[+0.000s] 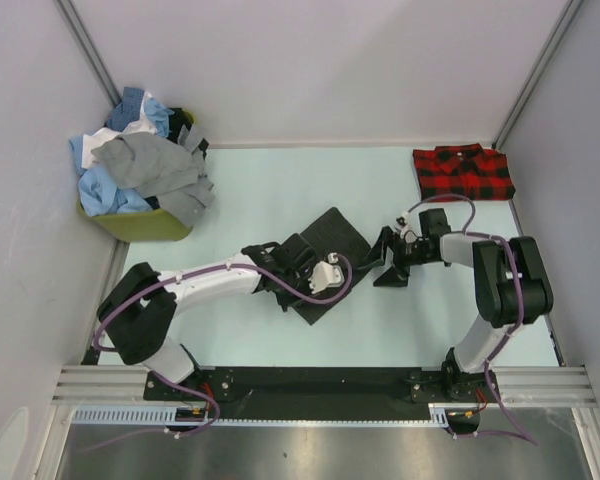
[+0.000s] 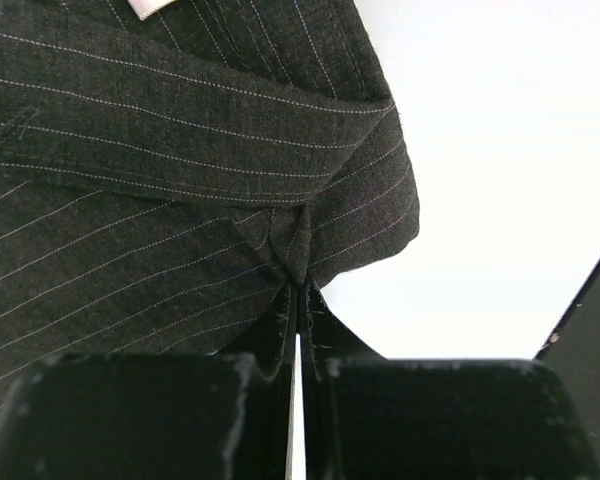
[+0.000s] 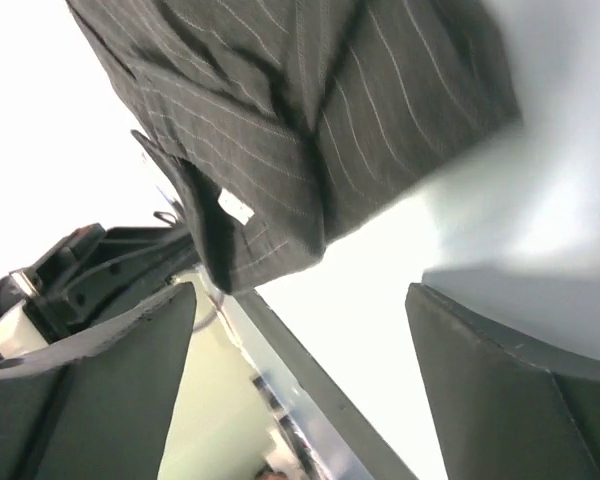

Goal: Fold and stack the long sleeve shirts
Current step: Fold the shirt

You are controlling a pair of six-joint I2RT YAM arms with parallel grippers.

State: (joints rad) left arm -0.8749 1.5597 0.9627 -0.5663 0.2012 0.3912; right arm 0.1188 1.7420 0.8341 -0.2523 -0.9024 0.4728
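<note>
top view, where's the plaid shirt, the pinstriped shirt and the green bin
folded red-and-black plaid cloth shirt (image 1: 463, 172): top view, centre of its folded body
dark charcoal pinstriped cloth shirt (image 1: 335, 236): top view, uncovered far half
olive-green bin (image 1: 145, 226): top view, near wall

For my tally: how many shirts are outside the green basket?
2: the charcoal pinstriped shirt at centre, in the left fingers; the red plaid shirt folded, far right.

Left wrist camera: the charcoal shirt runs off the top and left edges, and the left gripper is cropped along the bottom. Right wrist: the shirt's right side smears into blur, and its top is cut off. From above, the pile in the basket is tangled, perhaps four garments, impossible to separate.
</note>
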